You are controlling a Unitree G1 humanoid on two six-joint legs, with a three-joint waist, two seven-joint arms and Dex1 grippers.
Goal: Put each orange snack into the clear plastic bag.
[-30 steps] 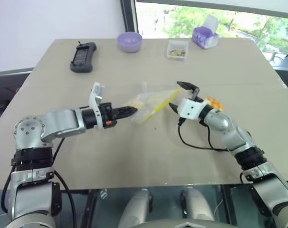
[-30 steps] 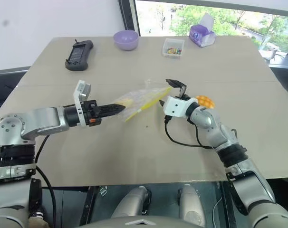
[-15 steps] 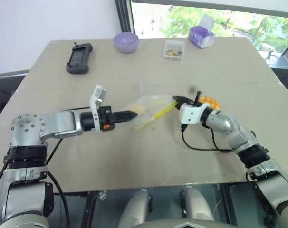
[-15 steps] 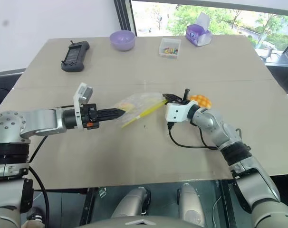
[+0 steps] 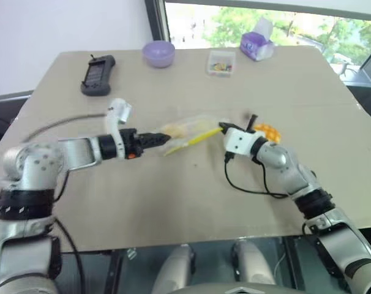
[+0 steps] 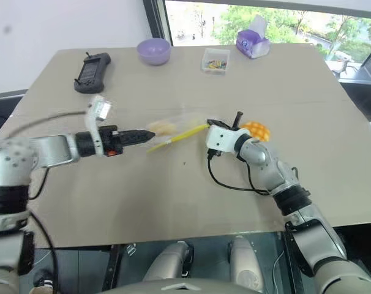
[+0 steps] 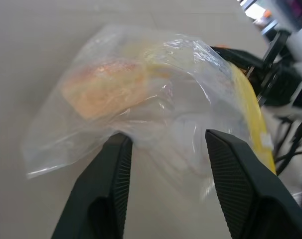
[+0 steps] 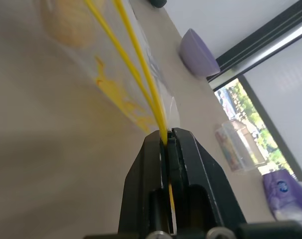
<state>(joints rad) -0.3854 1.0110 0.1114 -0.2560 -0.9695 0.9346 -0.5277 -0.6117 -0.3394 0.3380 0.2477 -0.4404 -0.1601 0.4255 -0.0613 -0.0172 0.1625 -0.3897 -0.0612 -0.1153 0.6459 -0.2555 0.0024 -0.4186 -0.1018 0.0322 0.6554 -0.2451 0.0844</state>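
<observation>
Clear plastic bag [image 5: 187,130] sits mid-worktop [image 5: 173,202], stretched between both hands. Right hand [image 8: 167,140] is pinched tight on the bag's yellow closure strip [image 8: 141,74], at the bag's 3 o'clock end. Left hand [image 7: 163,149] at the 9 o'clock end: fingers [image 7: 111,184] stand apart w/ crinkled film bunched between them; can't tell if they actually grip it. Flat pale-orange piece [image 7: 103,87] is inside the bag, near the left hand. Grid-top bun [image 6: 257,130] lies on the worktop outside the bag, just past the right wrist at approx 3 o'clock. Far edge, approx 12 o'clock: purple bowl [image 5: 158,52], small clear box [image 5: 220,63] w/ coloured bits, purple tissue pack [image 5: 257,44]; black handheld device [image 5: 97,66] at approx 10 o'clock.
</observation>
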